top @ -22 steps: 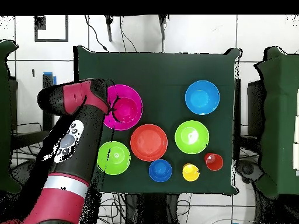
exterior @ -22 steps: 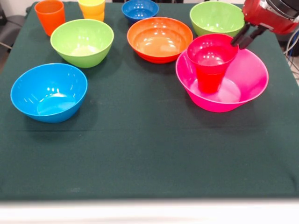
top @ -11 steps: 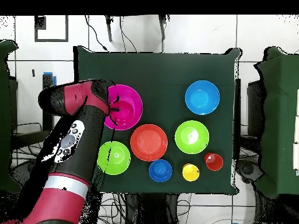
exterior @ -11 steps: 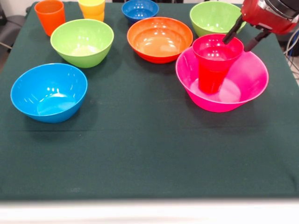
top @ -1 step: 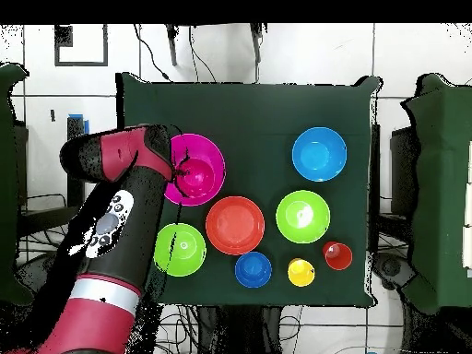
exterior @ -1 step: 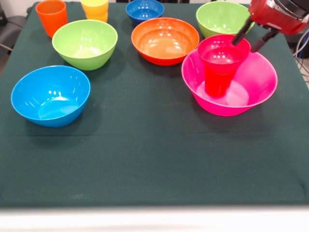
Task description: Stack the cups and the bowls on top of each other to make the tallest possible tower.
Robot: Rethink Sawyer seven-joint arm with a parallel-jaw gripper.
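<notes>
In the front view, the tower so far was a red cup [exterior @ -1 step: 219, 65] standing upright inside the big pink bowl [exterior @ -1 step: 256, 84] at the right of the desk [exterior @ -1 step: 145, 159]. A small crimson bowl sat on top of the cup. The gripper [exterior @ -1 step: 252, 39] hung just behind the crimson bowl's rim with its two dark fingers spread apart and that rim between them; one finger reached inside the crimson bowl's far rim, the other stood over the pink bowl. The glossy plastic looked light, stiff and slippery, so the cup would probably tip or skid under a sideways nudge. Its tapered wall just below the rim seemed the surest place to pinch.

Close behind the tower sat a lime green bowl [exterior @ -1 step: 223, 18] and an orange bowl [exterior @ -1 step: 165, 40], the latter nearly touching the pink one, which left little room on that side. A second lime green bowl [exterior @ -1 step: 85, 43], a light blue bowl [exterior @ -1 step: 50, 95], a small dark blue bowl [exterior @ -1 step: 144, 10], an orange cup [exterior @ -1 step: 51, 16] and a yellow cup [exterior @ -1 step: 95, 8] stood well apart.

In the overhead view, the arm [top @ -1 step: 115, 221] covered the pink bowl's [top @ -1 step: 205, 152] side and hid the gripper. The orange bowl [top @ -1 step: 234, 225] lay just below it, with the light blue bowl [top @ -1 step: 319, 154] far across the desk [top @ -1 step: 258, 106].
</notes>
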